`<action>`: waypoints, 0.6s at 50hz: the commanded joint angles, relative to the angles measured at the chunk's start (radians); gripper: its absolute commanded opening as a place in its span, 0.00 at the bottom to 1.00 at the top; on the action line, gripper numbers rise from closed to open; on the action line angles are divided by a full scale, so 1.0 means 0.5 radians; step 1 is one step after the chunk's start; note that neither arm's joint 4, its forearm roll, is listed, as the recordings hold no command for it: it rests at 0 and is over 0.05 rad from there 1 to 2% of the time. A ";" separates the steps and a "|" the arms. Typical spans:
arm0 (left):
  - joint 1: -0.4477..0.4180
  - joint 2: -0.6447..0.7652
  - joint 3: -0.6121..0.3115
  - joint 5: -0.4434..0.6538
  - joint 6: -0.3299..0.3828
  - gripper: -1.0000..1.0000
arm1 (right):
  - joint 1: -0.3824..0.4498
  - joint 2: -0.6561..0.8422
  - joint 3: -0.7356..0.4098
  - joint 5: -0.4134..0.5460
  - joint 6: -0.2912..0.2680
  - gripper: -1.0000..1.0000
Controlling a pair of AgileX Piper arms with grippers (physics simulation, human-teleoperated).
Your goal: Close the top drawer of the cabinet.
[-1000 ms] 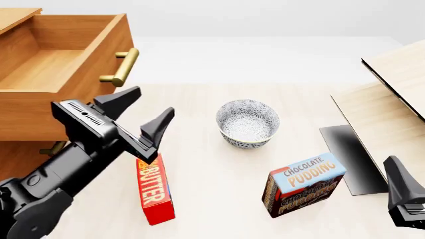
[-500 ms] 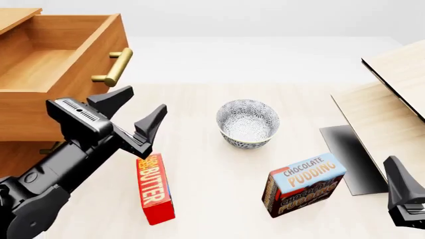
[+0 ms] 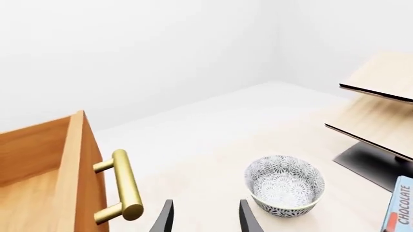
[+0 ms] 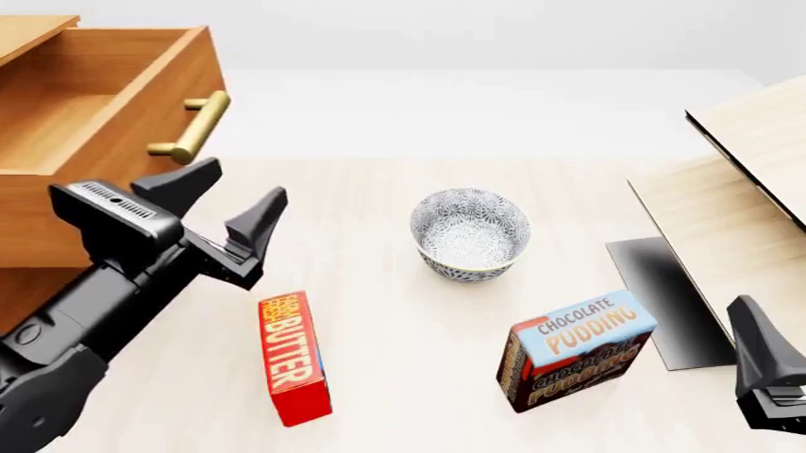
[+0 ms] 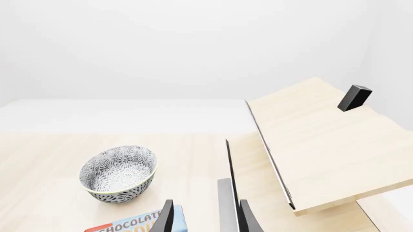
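Observation:
The top drawer [image 4: 89, 113] of the orange-brown cabinet [image 4: 19, 288] stands pulled out at the far left, its inside empty. Its brass bar handle [image 4: 189, 127] faces right, and it shows again in the left wrist view as the handle [image 3: 124, 191] on the drawer front [image 3: 87, 179]. My left gripper [image 4: 225, 206] is open just below and right of the handle, with one fingertip close against the drawer front; I cannot tell whether it touches. My right gripper [image 4: 762, 363] sits low at the near right, far from the cabinet, and its fingers [image 5: 166, 217] are spread with nothing between them.
A patterned bowl [image 4: 469, 231] sits mid-table. A red butter box [image 4: 293, 357] lies near my left arm, and a chocolate pudding box [image 4: 577, 349] stands front right. A pale board structure [image 4: 749, 179] with black edges and a dark base [image 4: 667, 293] fills the right side.
The top drawer has slid left, further into the cabinet, its handle moving left. My left gripper has moved left along with it. The right arm has not moved.

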 commanded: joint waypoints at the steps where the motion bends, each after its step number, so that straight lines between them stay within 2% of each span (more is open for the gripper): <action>1: 0.068 -0.046 0.002 0.039 -0.011 1.00 | 0.000 0.000 0.000 0.000 0.000 1.00; 30: 0.171 -0.043 0.006 0.041 -0.018 1.00 | 0.000 0.000 0.000 0.000 0.000 1.00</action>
